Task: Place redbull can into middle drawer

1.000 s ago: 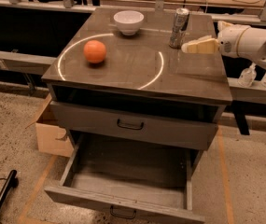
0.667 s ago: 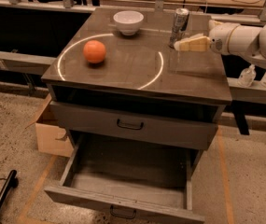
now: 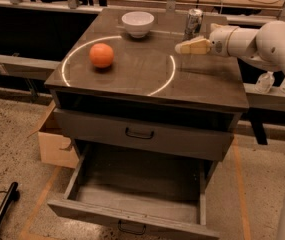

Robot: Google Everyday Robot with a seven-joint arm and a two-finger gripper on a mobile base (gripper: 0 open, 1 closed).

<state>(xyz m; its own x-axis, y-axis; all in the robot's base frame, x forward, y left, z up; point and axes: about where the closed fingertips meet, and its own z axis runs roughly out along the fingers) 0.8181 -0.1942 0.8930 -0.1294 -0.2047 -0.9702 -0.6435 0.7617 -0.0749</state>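
Just beside the redbull can (image 3: pixel 193 20), the hand (image 3: pixel 180 47) hovers, its gripper open; middle drawer (image 3: pixel 107 212) gapes open below.

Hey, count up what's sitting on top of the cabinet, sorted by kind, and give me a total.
Fruit: 1, the orange
Bowls: 1, the white bowl
Cans: 1, the redbull can
Total: 3
The gripper hovers near the can, on its camera side.
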